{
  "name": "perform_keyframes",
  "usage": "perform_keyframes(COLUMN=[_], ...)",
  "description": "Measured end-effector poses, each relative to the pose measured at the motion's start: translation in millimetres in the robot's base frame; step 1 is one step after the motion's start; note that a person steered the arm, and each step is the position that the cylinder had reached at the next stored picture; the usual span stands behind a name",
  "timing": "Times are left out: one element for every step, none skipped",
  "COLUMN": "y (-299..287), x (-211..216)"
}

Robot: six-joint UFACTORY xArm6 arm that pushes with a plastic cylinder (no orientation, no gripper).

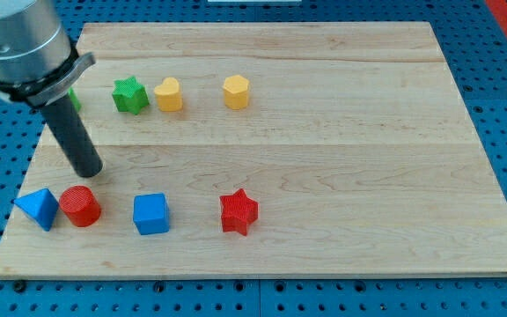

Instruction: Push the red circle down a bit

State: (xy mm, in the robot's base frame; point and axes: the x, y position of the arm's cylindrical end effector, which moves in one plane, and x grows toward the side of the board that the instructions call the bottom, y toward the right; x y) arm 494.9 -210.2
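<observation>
Resting on the wooden board (341,132), my tip (89,173), a bare rod without jaws, stands just above the red plastic circle block (80,206), apart from it.

Wooden board (341,132) with coloured blocks (151,214)

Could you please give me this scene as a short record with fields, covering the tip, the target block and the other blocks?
tip: my tip just above the red circle, apart from it
target: red circle, lower left of the board
beside target: blue triangle to its left, blue cube to its right
bottom row, further right: red star
top row: green star, yellow heart, yellow hexagon
partly hidden: green block behind the arm, shape unclear
</observation>
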Motion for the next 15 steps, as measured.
perform_keyframes(y=[0,0,0,-2,-4,-4,-4,-6,-10,-13,-17,-17,-17,-11,-8], x=[12,14,14,14,14,14,14,18,18,19,19,19,20,20,21])
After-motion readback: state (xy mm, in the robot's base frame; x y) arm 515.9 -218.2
